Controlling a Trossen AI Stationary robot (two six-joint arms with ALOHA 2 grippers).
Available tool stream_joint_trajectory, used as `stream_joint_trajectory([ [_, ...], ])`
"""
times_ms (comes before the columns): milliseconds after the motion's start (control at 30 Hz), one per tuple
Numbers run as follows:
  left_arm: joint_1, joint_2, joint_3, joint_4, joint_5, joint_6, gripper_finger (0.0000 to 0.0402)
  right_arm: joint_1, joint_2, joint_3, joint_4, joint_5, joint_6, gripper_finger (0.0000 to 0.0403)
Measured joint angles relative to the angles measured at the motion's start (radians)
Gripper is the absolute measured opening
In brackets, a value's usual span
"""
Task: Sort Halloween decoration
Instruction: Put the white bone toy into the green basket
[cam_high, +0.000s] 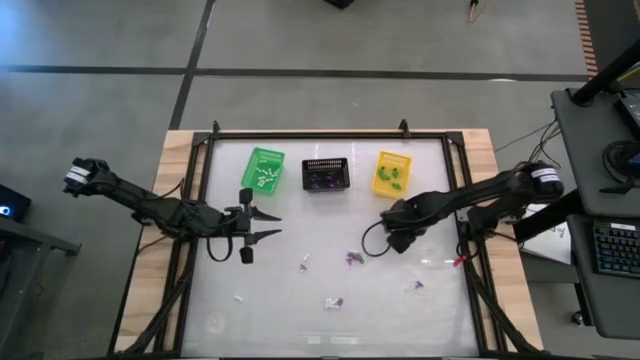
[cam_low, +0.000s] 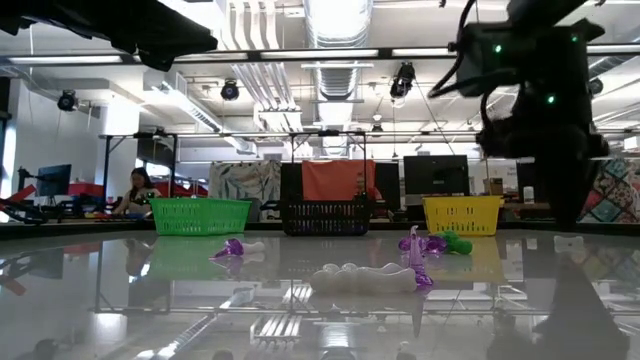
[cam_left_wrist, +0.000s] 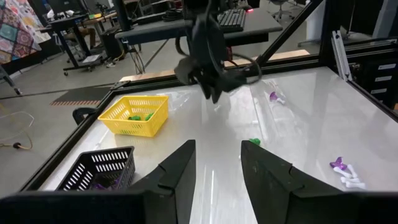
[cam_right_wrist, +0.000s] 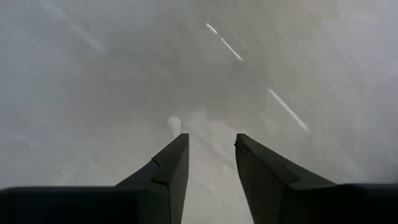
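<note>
The Halloween decoration is scattered as tiny trinkets lying on the white table: a purple one (cam_high: 352, 258), a white one (cam_high: 303, 264), a purple and white pair (cam_high: 333, 302), and another purple one (cam_high: 418, 286). A green trinket (cam_left_wrist: 254, 142) lies near my right gripper. My right gripper (cam_high: 396, 241) points down over the table just below the yellow basket (cam_high: 392, 172), open, with nothing between its fingers (cam_right_wrist: 177, 155). My left gripper (cam_high: 262, 223) hovers level at the table's left, open and empty, pointing toward the right edge.
A green basket (cam_high: 263, 168), a black basket (cam_high: 325, 174) and the yellow basket stand in a row along the table's far edge, each with trinkets inside. A black frame (cam_high: 330, 134) runs around the table. A person sits far behind the table (cam_low: 135, 192).
</note>
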Motion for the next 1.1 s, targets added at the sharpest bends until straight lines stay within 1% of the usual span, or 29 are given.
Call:
stream_joint_trajectory([
  [167,0.0,0.0,0.0,0.0,0.0,0.0,0.0111,0.0,0.096,0.0,0.028,-0.01,-0.076,0.0134],
  [333,0.001,0.0,0.0,0.0,-0.001,0.0,0.0111,-0.001,0.125,0.005,0.023,-0.025,-0.119,0.0129],
  [400,0.002,0.0,0.0,0.001,-0.011,0.0,0.0111,-0.008,0.11,0.003,0.013,-0.026,-0.109,0.0125],
  [500,0.002,0.0,0.0,0.002,-0.04,-0.003,0.0111,-0.016,0.071,-0.003,-0.009,-0.021,-0.046,0.0121],
  [600,0.002,0.0,0.0,0.003,-0.045,-0.01,0.0111,-0.01,0.02,0.002,-0.003,-0.017,-0.056,0.0124],
  [700,0.002,0.0,0.0,0.002,-0.045,-0.011,0.0111,-0.004,-0.028,0.001,-0.001,-0.058,-0.107,0.0133],
  [767,0.002,0.0,0.0,0.002,-0.047,-0.011,0.0111,-0.007,-0.056,0.001,0.006,-0.086,-0.106,0.014],
  [800,0.002,0.0,0.0,0.003,-0.049,-0.011,0.0111,-0.018,-0.067,0.001,0.001,-0.1,-0.051,0.0143],
  [867,0.002,0.0,0.0,0.008,-0.051,-0.011,0.0111,-0.048,-0.079,0.001,0.0,-0.108,0.142,0.0149],
  [933,0.002,0.0,0.0,0.024,-0.051,-0.011,0.0111,-0.056,-0.085,0.001,0.005,-0.078,0.292,0.0154],
  [1100,0.002,-0.001,0.001,0.036,-0.051,-0.027,0.0111,-0.011,-0.036,0.001,0.063,-0.043,0.425,0.0162],
])
